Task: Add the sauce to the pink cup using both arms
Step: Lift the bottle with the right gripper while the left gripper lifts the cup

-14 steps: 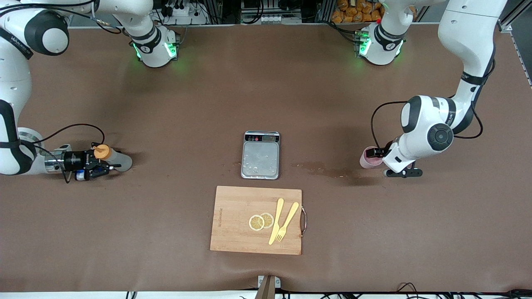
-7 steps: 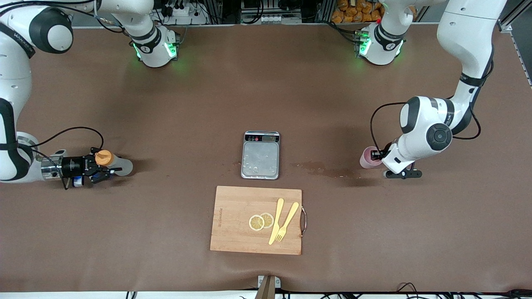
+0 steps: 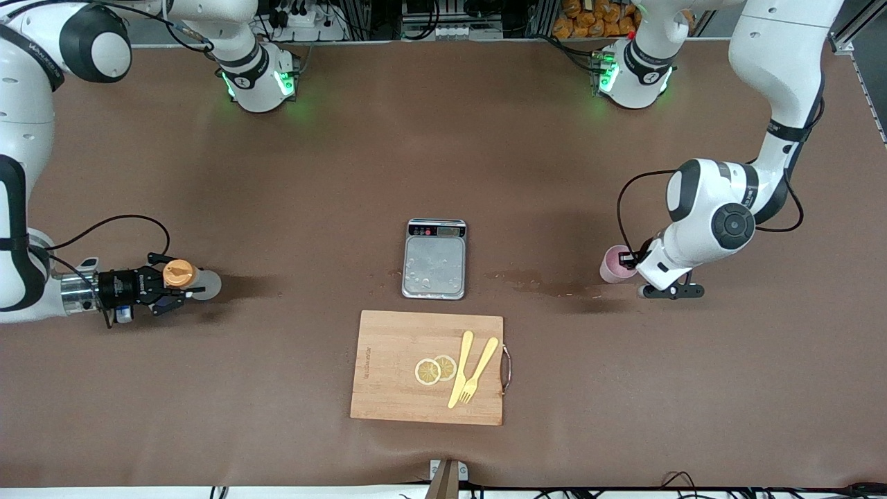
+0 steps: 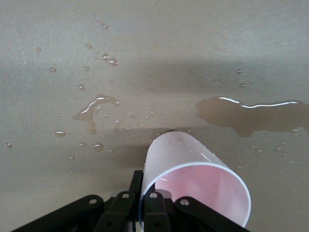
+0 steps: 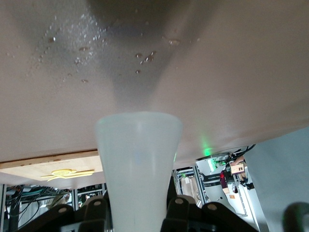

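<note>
The sauce bottle [image 3: 201, 283], whitish with an orange cap [image 3: 178, 273], is in my right gripper [image 3: 170, 284], low over the table at the right arm's end. The gripper is shut on the bottle's body, which fills the right wrist view [image 5: 137, 164]. The pink cup [image 3: 614, 264] is at the left arm's end of the table. My left gripper [image 3: 628, 260] is shut on its rim, one finger inside the wall and one outside. The left wrist view shows the cup's open mouth [image 4: 195, 181] above the fingers [image 4: 157, 212].
A grey scale [image 3: 434, 260] sits mid-table. A wooden board [image 3: 388, 378] nearer the camera carries lemon slices [image 3: 434, 369] and a yellow knife and fork [image 3: 472, 371]. A wet patch [image 3: 547, 283] lies between scale and cup, also in the left wrist view [image 4: 251, 113].
My right gripper has shifted with the bottle toward the front camera, and the bottle has tipped more upright. The left arm and the cup have barely moved.
</note>
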{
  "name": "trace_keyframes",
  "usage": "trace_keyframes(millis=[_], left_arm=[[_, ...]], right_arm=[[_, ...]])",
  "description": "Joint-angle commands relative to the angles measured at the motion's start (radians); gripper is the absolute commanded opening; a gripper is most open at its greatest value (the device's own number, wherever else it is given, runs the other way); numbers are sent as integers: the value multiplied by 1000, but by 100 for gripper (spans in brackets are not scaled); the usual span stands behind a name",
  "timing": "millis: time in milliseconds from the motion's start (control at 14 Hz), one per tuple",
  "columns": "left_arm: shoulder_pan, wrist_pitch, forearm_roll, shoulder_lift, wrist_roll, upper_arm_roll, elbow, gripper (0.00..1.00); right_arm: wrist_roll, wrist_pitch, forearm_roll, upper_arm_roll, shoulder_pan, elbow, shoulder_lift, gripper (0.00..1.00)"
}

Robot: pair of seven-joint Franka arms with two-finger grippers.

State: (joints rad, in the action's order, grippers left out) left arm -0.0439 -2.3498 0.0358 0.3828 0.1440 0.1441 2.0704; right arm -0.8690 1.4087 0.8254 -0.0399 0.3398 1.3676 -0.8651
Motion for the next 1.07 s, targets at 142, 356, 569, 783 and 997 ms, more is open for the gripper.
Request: trace_keyframes(millis=[142, 356, 569, 783, 997], left_arm=[[-14, 98, -11, -108, 118, 29, -13, 0], [-16, 200, -5, -113, 204, 61, -102, 0], [-17, 256, 1, -108, 353, 135, -157, 0], [-31, 256, 1, -87, 527, 210, -214, 0], [-111, 256, 1, -36, 710, 230, -300, 0]], right_arm=[[-94, -13, -60, -8, -48, -59, 34, 33], [-134, -1, -112, -9, -90, -62, 70, 33], [-180, 36, -179, -9, -140, -62, 112, 32], [-241, 46, -198, -11, -182, -62, 135, 31], [-294, 71, -244, -9, -226, -64, 159, 31]])
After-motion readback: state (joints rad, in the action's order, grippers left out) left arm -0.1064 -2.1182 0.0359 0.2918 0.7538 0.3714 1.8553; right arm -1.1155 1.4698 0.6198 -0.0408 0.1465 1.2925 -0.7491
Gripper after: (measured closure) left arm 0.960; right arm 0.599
